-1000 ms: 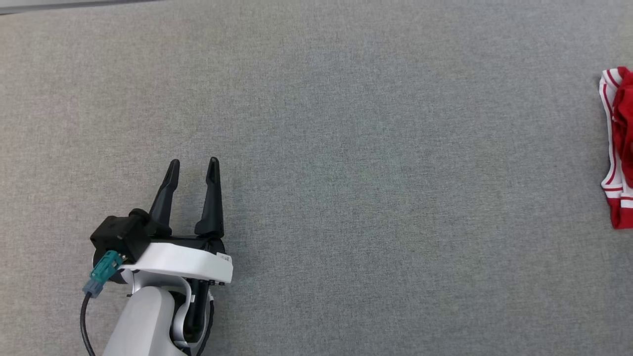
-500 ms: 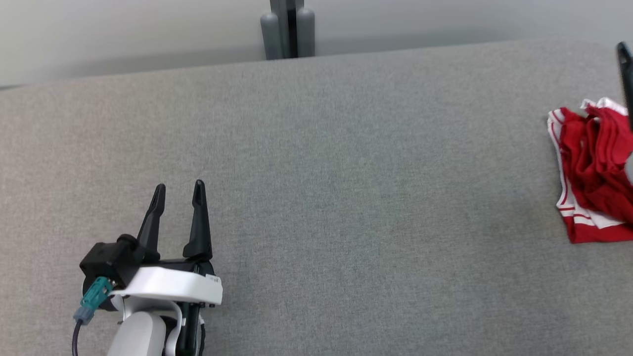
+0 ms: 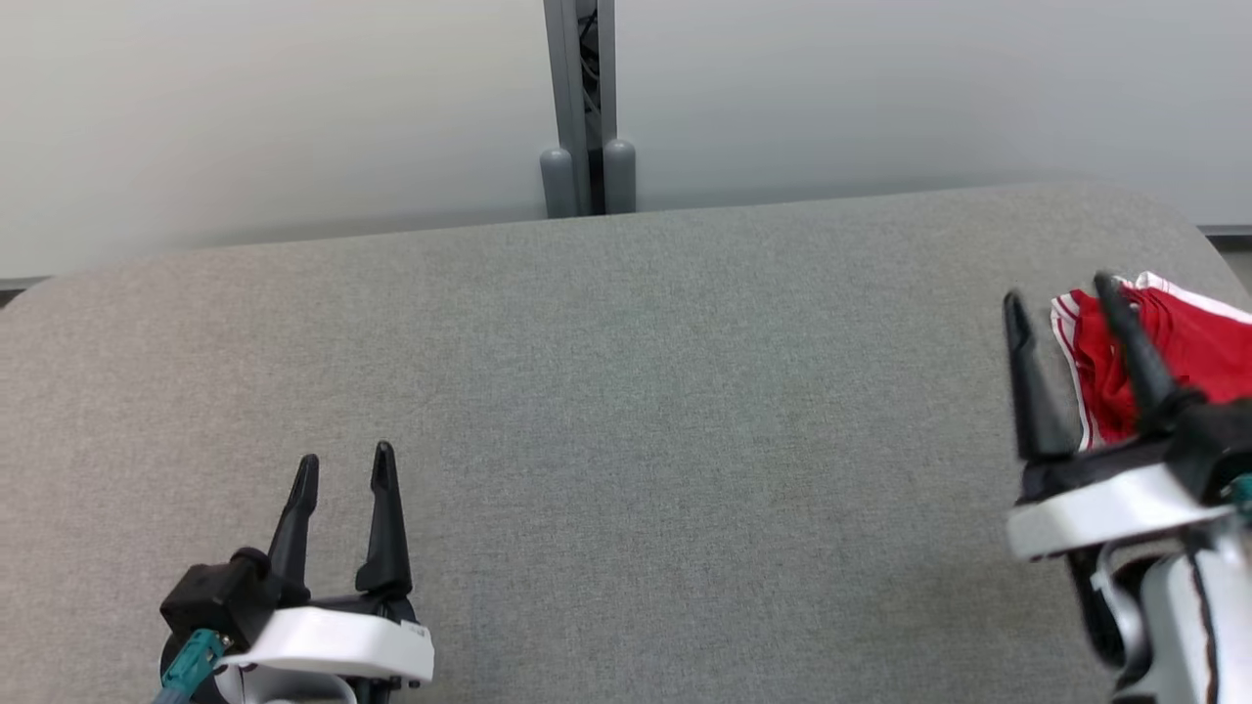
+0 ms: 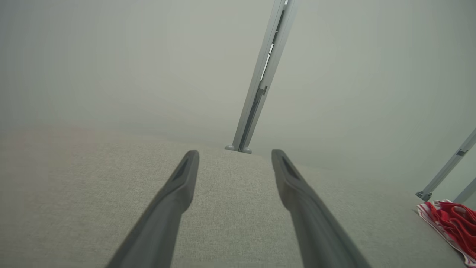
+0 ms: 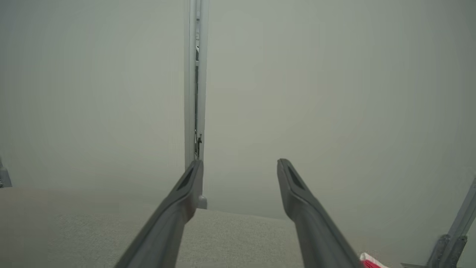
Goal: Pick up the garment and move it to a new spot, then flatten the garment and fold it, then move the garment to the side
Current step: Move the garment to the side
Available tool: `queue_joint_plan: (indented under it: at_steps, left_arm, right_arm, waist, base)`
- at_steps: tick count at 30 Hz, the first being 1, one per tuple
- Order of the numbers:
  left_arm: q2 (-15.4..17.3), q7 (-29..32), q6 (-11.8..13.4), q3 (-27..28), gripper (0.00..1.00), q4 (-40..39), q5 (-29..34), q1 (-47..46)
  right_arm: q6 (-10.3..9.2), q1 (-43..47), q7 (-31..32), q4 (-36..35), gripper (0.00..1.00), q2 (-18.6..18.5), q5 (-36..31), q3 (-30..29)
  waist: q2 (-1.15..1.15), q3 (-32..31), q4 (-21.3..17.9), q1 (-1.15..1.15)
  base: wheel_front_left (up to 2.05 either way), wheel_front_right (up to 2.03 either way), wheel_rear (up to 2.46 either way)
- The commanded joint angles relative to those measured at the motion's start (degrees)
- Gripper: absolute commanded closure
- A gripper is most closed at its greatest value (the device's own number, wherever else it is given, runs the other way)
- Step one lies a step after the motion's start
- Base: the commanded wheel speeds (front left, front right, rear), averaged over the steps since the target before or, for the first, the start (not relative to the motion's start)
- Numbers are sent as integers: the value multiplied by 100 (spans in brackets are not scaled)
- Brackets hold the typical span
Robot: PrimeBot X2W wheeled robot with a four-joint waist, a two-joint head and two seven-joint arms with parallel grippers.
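The garment (image 3: 1184,352) is a crumpled red piece with white striped trim, lying near the right end of the grey fabric-covered table (image 3: 626,391). It also shows at the lower right of the left wrist view as a red bunch (image 4: 452,223), and as a small red and white corner (image 5: 368,260) in the right wrist view. My right gripper (image 3: 1061,293) stands open just in front of the garment, its right finger overlapping it in the head view, nothing held. At the lower left my left gripper (image 3: 342,464) hangs open and empty above the bare table.
A grey metal post (image 3: 584,108) rises behind the table's far edge, against a pale wall. The table's right end is rounded near the garment. Two slanted grey struts (image 4: 446,171) stand beyond that end.
The head camera has tilted up, bringing the far edge, wall and post into view. My right gripper has come into view beside the garment. Both grippers stayed open.
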Motion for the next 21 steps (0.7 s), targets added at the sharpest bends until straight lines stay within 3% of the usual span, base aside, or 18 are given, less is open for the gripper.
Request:
queue_joint_plan:
  at_steps: [1,6,21]
  left_arm:
    - [21,9,32,8,0,-13,-26,64]
    - [24,9,84,-103,0,45,61,332]
    - [22,9,144,-261,0,52,164,462]
  right_arm:
    - [-1,130,-58,60,0,93,46,10]
    - [0,650,-242,325,0,459,56,87]
    - [-1,867,-348,819,0,575,-125,108]
  waist:
    - [0,-84,52,0]
    - [0,-268,196,0]
    - [0,-366,319,0]
  base:
    - [0,0,0]
    - [0,0,0]
    - [0,0,0]
